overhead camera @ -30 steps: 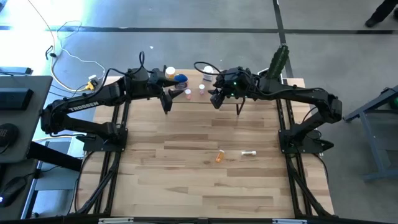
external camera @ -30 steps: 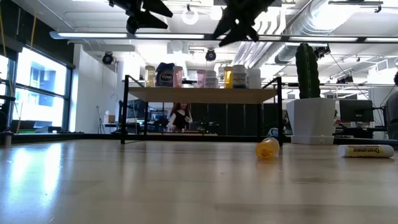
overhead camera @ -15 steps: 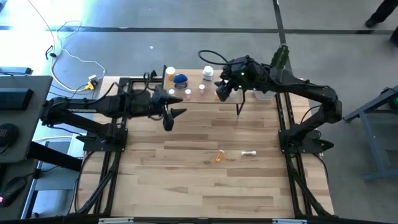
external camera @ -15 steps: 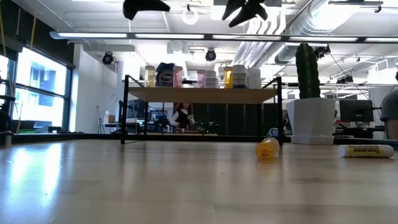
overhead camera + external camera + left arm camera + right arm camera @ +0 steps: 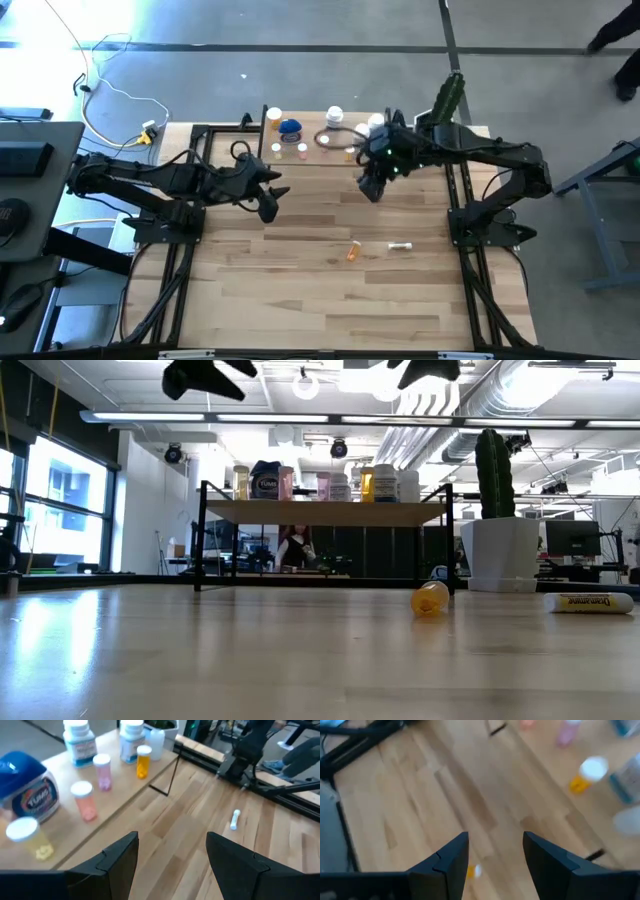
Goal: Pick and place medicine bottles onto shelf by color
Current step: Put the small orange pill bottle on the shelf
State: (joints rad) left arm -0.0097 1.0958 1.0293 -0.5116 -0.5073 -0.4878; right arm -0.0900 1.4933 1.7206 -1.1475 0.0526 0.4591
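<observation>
High view: left gripper [image 5: 268,205] at centre-left of frame, above bare table [image 5: 300,300], fingers apart, empty. Right gripper [image 5: 372,187] right of centre, just below the shelf [image 5: 310,163], fingers apart, empty. Shelf at upper centre, carrying blue-lidded jar [image 5: 290,127], pink bottles [image 5: 302,151], white bottles [image 5: 334,116]. Orange bottle [image 5: 353,250] lying on table at lower centre, white tube [image 5: 400,245] just right of it, apart. Cactus pot [image 5: 447,100] at upper right.

Upright bottles [image 5: 380,484] line shelf [image 5: 325,512]; orange bottle [image 5: 352,251], white tube [image 5: 400,245] lie on table.
</observation>
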